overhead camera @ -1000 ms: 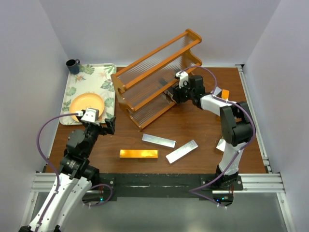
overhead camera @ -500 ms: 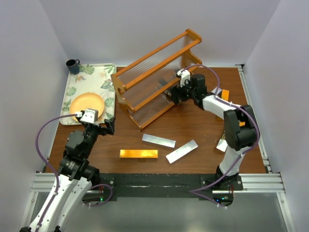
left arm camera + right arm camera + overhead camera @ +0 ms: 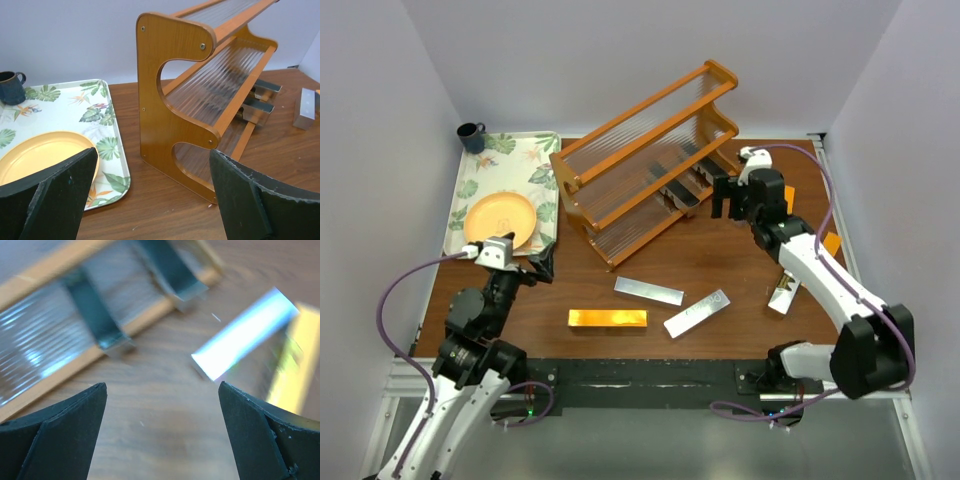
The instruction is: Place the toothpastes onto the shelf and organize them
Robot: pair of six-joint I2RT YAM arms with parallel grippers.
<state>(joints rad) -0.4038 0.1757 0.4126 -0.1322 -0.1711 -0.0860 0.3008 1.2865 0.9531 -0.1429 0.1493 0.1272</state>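
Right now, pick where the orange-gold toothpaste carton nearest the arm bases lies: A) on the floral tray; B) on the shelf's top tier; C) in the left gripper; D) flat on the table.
D: the orange-gold toothpaste carton lies flat on the wooden table, between the arm bases and the shelf.

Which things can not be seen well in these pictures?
Top view: ribbed slats of the shelf blur the dark cartons on it; number unclear.
Top view: the right arm covers part of a silver carton and an orange carton.
Right wrist view: blurred; no print is readable.
Left wrist view: the upper edge cuts off the top tier.
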